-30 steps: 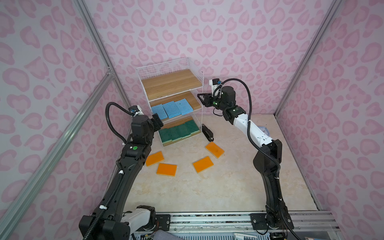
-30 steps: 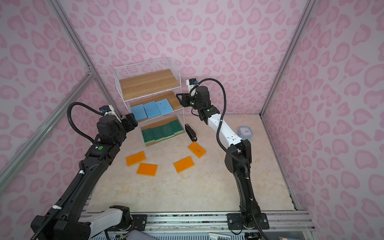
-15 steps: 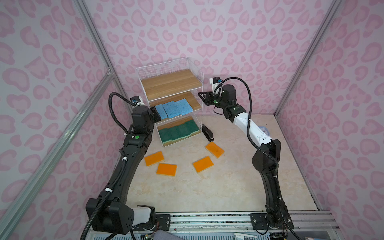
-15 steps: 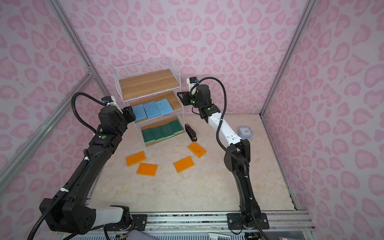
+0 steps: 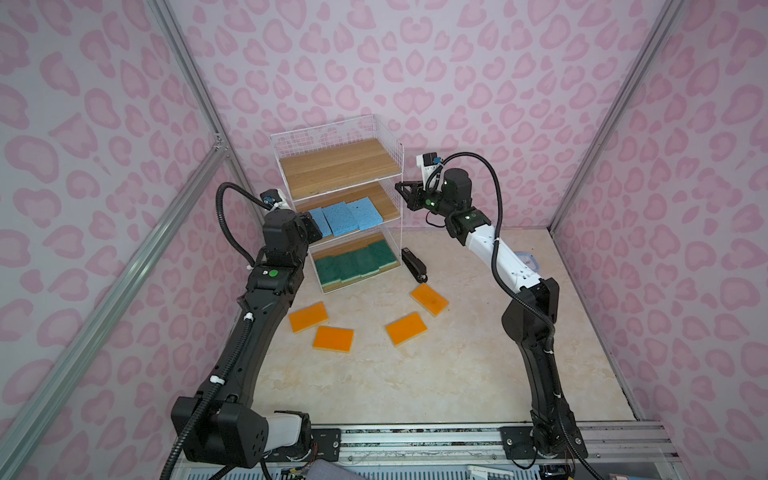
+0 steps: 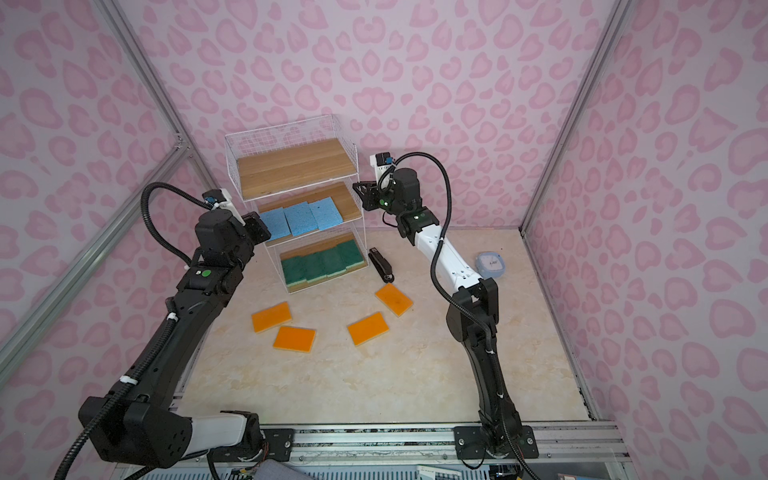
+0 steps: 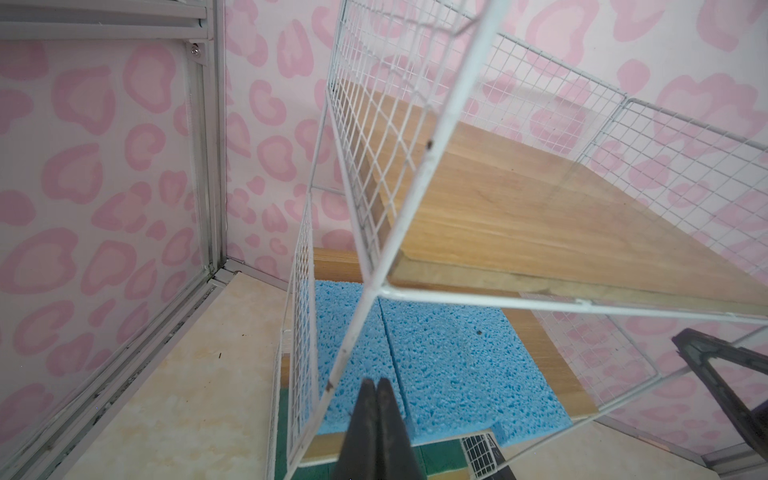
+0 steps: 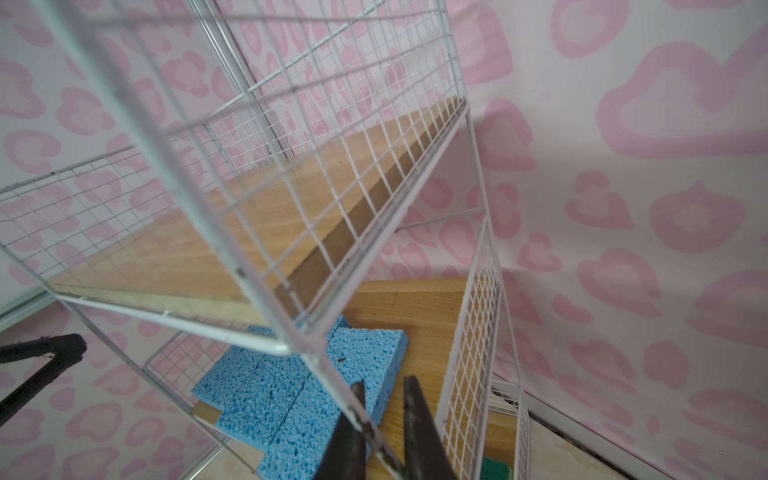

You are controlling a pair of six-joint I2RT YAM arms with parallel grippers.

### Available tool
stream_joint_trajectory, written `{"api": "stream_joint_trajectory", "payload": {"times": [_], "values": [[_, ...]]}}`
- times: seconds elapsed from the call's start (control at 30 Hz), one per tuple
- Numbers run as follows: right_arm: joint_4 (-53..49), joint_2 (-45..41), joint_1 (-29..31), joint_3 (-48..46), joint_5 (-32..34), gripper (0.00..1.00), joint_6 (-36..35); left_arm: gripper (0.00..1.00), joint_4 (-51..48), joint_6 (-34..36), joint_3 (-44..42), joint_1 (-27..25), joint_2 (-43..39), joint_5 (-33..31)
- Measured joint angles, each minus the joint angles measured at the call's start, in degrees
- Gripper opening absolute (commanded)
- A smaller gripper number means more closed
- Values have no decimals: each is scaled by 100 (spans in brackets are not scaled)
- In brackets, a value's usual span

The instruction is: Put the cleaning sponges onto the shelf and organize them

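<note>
**A:** Free edges?
**B:** The shelf's (image 5: 338, 166) top board is bare; blue sponges (image 5: 347, 216) middle, green sponges (image 5: 353, 266) bottom, orange sponges (image 5: 405, 328) loose on the worktop (image 5: 395, 386).
**A:** Arms?
**B:** Raised at its front corners; left gripper (image 7: 376, 386) pinched closed, right gripper (image 8: 384, 390) narrowly parted.

Shelf (image 5: 336, 166): three blue sponges (image 5: 341, 216) middle tier, green sponges (image 5: 353, 264) bottom; four orange sponges (image 5: 333, 338) on floor (image 5: 415, 374).
</note>
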Motion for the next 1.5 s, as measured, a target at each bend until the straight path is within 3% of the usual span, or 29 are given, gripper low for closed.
{"api": "stream_joint_trajectory", "payload": {"times": [0.43,0.97,1.03,1.1,1.17,1.27,1.37,1.5], "values": [[339,-820,136,-1270,17,8,-28,4,-79,-7,-92,2,-448,205],[1228,-2214,275,-3458,2,8,22,4,-149,-267,-1215,0,-1707,238],[1252,-2288,280,-3556,2,16,26,4,-175,-306,-1357,2,-1867,236],[1285,-2328,291,-3626,-2,31,101,11,-221,-356,-1495,2,-2015,236],[1268,-2393,313,-3698,-26,47,341,27,-328,-428,-1639,0,-2168,214],[1303,-2494,361,-3768,-48,63,442,49,-577,-654,-1853,2,-2367,151],[1333,-2590,378,-3873,-50,71,514,66,-925,-935,-2111,0,-2538,149],[1342,-2835,367,-4183,-44,77,560,69,-1440,-1335,-2529,0,-2693,175]]}}
